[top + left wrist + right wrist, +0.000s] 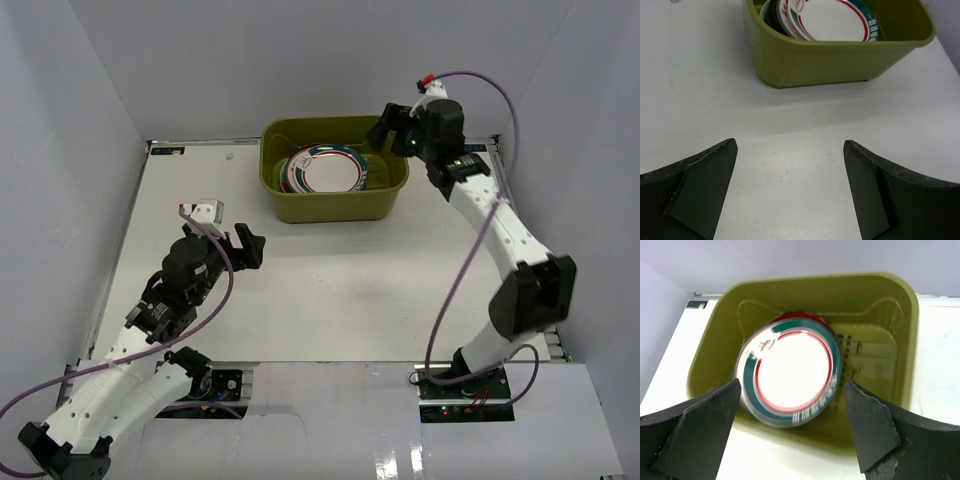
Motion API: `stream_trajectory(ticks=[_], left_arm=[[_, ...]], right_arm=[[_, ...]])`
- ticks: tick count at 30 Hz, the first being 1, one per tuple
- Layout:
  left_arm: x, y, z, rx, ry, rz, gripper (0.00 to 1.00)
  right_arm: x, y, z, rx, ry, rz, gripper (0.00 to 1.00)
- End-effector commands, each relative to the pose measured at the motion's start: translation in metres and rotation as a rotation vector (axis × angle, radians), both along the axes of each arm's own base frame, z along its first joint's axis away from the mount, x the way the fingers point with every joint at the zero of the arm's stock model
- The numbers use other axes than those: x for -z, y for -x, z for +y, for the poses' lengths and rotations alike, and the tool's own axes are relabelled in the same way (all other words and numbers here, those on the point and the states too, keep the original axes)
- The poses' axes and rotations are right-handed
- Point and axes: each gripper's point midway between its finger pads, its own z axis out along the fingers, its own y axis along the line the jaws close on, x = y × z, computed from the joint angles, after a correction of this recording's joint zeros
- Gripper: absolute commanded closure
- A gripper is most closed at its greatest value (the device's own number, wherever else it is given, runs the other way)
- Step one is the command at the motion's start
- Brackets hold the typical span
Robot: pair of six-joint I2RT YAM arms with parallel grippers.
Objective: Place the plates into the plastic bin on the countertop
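Plates seen stacked and tilted inside plastic bin, at 12 o'clock of table. Red-and-teal one on top; rest mostly hidden beneath, so count can't be made. No plate seen lying on table in top view. Right claw held over bin's 3 o'clock rim, spread, nothing pinched. Left claw at approx 9 o'clock, spread, empty, well apart from bin. Task judged done or v. nearly; prob. only arm retreat to be made.
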Motion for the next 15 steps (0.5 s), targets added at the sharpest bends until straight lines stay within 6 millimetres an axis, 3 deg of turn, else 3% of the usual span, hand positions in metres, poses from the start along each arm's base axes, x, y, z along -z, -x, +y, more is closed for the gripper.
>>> stream_trajectory(ticks=[1, 2, 3, 4, 5, 6, 7, 8, 9, 10, 11, 13, 15], left_arm=[[-0.046, -0.005, 0.000, -0.021, 0.063, -0.072, 0.02], [-0.054, -0.005, -0.001, -0.021, 0.080, -0.080, 0.02], [-0.059, -0.004, 0.000, -0.027, 0.094, -0.086, 0.02], [-0.071, -0.003, 0.002, -0.036, 0.122, -0.100, 0.02], [-0.078, 0.001, 0.002, -0.042, 0.163, -0.106, 0.02], [-0.083, 0.004, 0.002, -0.033, 0.183, -0.117, 0.02], [-0.088, 0.007, 0.003, -0.027, 0.196, -0.133, 0.02], [-0.095, 0.012, 0.006, -0.025, 0.215, -0.159, 0.02], [-0.098, 0.014, 0.008, -0.030, 0.229, -0.171, 0.02], [-0.099, 0.016, 0.011, -0.038, 0.234, -0.181, 0.02], [-0.096, 0.017, 0.013, -0.044, 0.235, -0.186, 0.02], [-0.093, 0.018, 0.016, -0.058, 0.232, -0.184, 0.02], [-0.085, 0.018, 0.014, -0.054, 0.237, -0.163, 0.02]], right_arm=[[-0.047, 0.064, -0.022, -0.055, 0.053, -0.149, 0.10], [-0.046, 0.081, -0.024, -0.078, 0.049, -0.163, 0.10], [-0.048, 0.115, -0.033, -0.095, 0.032, -0.220, 0.10], [-0.050, 0.134, -0.038, -0.102, 0.021, -0.260, 0.10], [-0.078, 0.171, -0.054, -0.079, -0.011, -0.373, 0.10], [-0.049, 0.180, -0.061, -0.057, -0.012, -0.365, 0.10], [-0.045, 0.188, -0.079, 0.027, -0.017, -0.383, 0.10], [-0.061, 0.214, -0.096, 0.085, -0.067, -0.455, 0.10], [-0.053, 0.220, -0.105, 0.128, -0.076, -0.461, 0.10], [-0.027, 0.221, -0.115, 0.179, -0.066, -0.442, 0.10], [-0.032, 0.235, -0.125, 0.209, -0.083, -0.500, 0.10], [-0.018, 0.236, -0.136, 0.262, -0.084, -0.513, 0.10], [-0.021, 0.238, -0.139, 0.277, -0.085, -0.528, 0.10]])
